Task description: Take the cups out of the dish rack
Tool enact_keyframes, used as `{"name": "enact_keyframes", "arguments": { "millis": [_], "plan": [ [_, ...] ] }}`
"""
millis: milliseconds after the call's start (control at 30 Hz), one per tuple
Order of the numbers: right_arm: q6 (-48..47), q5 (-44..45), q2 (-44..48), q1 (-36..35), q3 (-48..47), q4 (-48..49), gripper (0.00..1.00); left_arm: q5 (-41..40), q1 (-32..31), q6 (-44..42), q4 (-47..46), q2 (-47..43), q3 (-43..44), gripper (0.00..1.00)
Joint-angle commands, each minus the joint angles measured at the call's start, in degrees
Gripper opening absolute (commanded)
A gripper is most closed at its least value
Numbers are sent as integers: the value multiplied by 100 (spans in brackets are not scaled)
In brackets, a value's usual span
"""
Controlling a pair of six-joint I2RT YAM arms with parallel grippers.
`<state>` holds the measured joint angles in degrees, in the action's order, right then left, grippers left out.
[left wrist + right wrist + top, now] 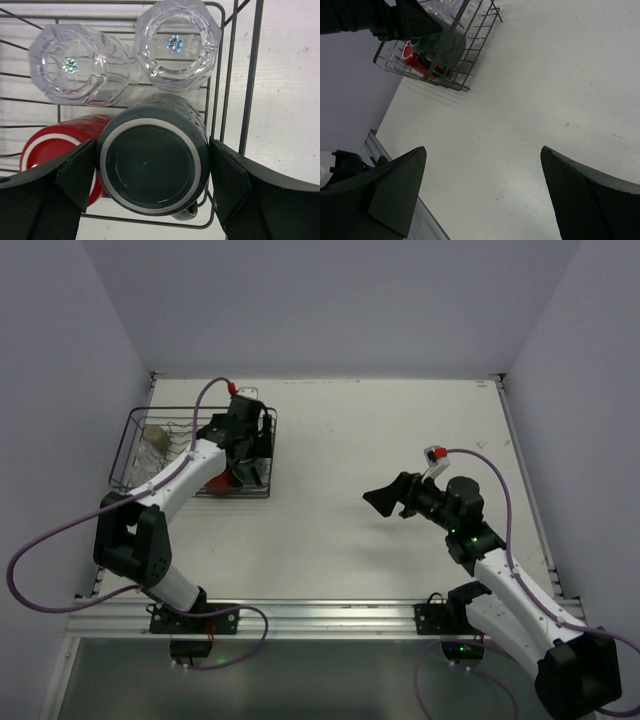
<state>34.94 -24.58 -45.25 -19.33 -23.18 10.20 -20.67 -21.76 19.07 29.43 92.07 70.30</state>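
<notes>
The dark wire dish rack stands at the table's far left. In the left wrist view, a dark grey-green mug stands upside down in the rack's corner. My left gripper has one pad on each side of it, both touching. A red mug sits just left of it. Behind them are two matching clear faceted glasses. An olive-grey cup is at the rack's far left. My right gripper hangs open and empty over the bare table.
The rack's wire rim and corner run close by my left gripper's right finger. The right wrist view shows the rack far off and white tabletop between. Grey walls enclose the table; a metal rail runs along the near edge.
</notes>
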Motion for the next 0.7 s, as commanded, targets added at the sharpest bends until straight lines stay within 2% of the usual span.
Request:
{"name": "enact_keyframes", "arguments": {
  "millis": [0, 267, 500, 667],
  "plan": [
    [47, 129, -176, -280, -301, 184, 99, -333, 49, 27, -385, -664, 10, 16],
    [461, 226, -554, -844, -634, 606, 99, -438, 49, -18, -315, -971, -8, 9],
    [1725, -169, -1476, -1292, -766, 2265, 99, -271, 49, 35, -271, -1306, 10, 8],
    [1876, -188, -2066, -1494, -1136, 2505, 99, -271, 49, 27, -210, -1578, -17, 8]
  ]
}}
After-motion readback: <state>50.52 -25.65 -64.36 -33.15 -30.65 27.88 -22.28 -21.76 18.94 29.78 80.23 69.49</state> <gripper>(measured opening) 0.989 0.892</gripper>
